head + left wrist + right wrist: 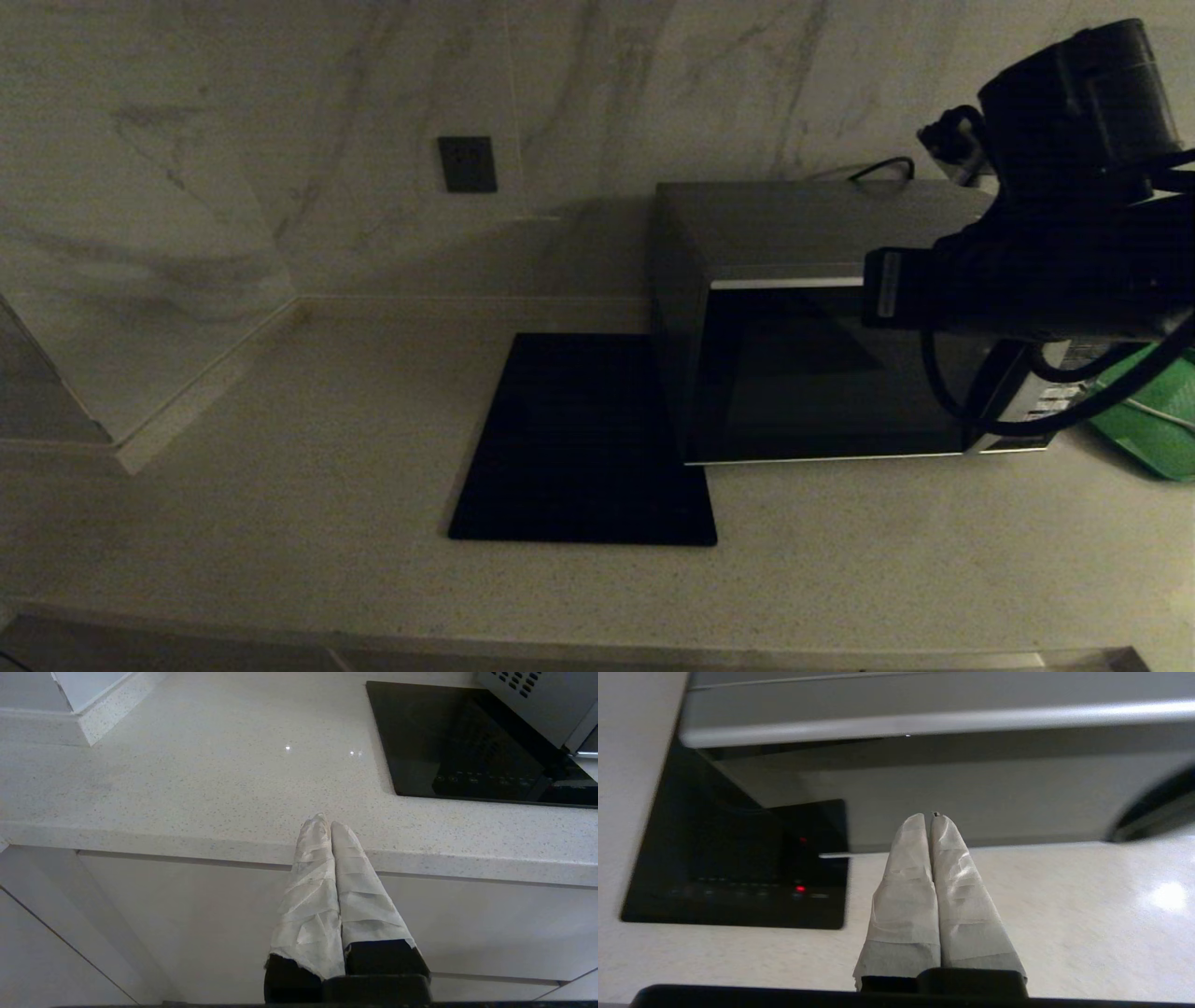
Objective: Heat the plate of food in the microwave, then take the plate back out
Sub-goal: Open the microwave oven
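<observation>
The microwave (803, 317) stands on the pale worktop (280, 439) against the marble wall, with its dark glass door shut. Just beside it, on its left, lies a flat black glass hob (579, 439), touching the microwave's foot. Beside the microwave's right end a green tray (1153, 420) shows partly. The plate of food is in no view, so I cannot tell where it is.

The right arm (1055, 215) reaches in front of the microwave's right part. The right hand (931, 821) is closed, its two wrapped fingers (906, 891) pressed together and holding nothing, above the worktop before the microwave. The left hand (326, 826) is closed and empty too, at the worktop's front edge, well apart from the hob.
</observation>
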